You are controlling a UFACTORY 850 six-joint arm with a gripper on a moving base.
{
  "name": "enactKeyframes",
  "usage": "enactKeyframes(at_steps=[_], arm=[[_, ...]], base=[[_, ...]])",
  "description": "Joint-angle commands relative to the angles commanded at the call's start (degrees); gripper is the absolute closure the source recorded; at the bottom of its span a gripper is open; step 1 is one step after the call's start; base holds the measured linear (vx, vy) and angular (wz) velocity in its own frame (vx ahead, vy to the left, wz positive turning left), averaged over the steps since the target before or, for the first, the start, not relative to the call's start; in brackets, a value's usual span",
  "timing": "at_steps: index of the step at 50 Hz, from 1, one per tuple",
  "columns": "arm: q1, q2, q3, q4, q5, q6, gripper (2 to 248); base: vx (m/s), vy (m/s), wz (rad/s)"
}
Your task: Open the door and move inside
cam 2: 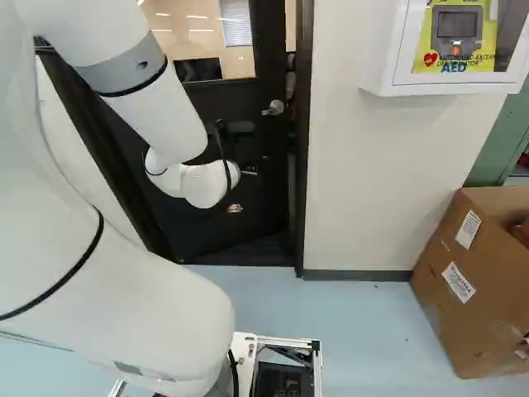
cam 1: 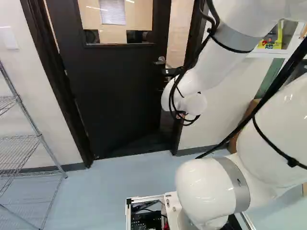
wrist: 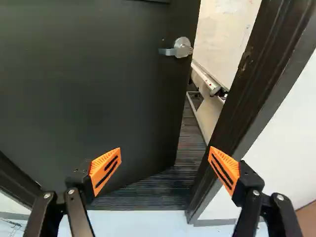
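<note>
The black two-fingered gripper (cam 2: 248, 150) is open, its ridged, wedge-shaped orange pads (wrist: 105, 170) wide apart. From it, the smooth, dark, flat-panelled door (wrist: 98, 89) stands ajar at eleven o'clock, its silver metal lever handle (wrist: 182, 48) at twelve, the dark door frame (wrist: 247, 101) at two. At four o'clock in the right base view, a brown cardboard box (cam 2: 438, 318) bears printed white labels (cam 2: 458, 282).

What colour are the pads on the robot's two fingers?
Bright orange, with black slots, on the gripper; the wrist view shows it best.
</note>
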Motion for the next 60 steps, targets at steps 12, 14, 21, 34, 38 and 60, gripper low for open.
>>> enactKeyframes(at_steps=[12, 14, 21, 34, 38, 60], arm=[[0.0, 0.0, 0.0, 0.0, 0.0, 0.0, 3], [0.0, 0.0, 0.0, 0.0, 0.0, 0.0, 3], [0.0, 0.0, 0.0, 0.0, 0.0, 0.0, 3], [0.0, 0.0, 0.0, 0.0, 0.0, 0.0, 3], [0.0, 0.0, 0.0, 0.0, 0.0, 0.0, 3], [0.0, 0.0, 0.0, 0.0, 0.0, 0.0, 3]], base=[[0.043, 0.024, -0.009], [0.048, 0.028, -0.008], [0.052, 0.03, -0.009], [0.057, 0.032, -0.01], [0.082, 0.044, -0.016], [0.114, 0.071, -0.019]])
